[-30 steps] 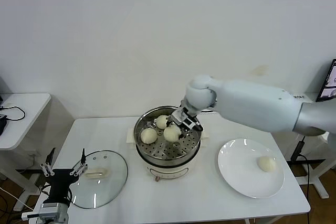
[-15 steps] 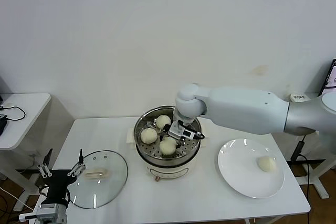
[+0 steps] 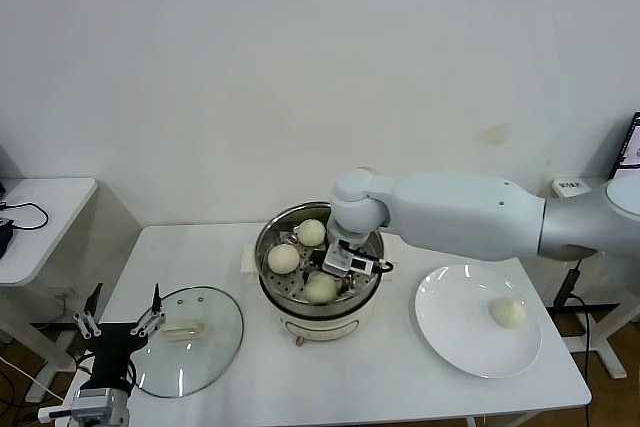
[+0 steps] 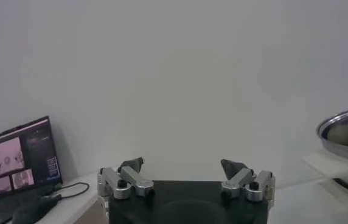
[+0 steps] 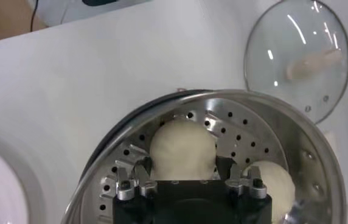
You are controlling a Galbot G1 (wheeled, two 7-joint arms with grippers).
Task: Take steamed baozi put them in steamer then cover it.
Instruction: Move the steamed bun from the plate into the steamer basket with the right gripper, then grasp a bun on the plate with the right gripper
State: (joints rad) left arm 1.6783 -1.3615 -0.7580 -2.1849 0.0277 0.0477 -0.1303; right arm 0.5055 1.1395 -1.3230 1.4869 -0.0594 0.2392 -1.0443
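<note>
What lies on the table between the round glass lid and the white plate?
The shiny steel steamer on its white cooker base stands between the clear glass lid and the flat white plate, in the head view.

Plain white wall (image 3: 300, 57) behind, faint stain right of centre. White rectangular table (image 3: 400, 387) in foreground. Smaller white side table (image 3: 40, 212) at far left, black cable (image 3: 22, 215) lying on it. Screen edge (image 3: 630, 152) at far right. Laptop (image 4: 19, 161), display lit, beside wall in left wrist view.
</note>
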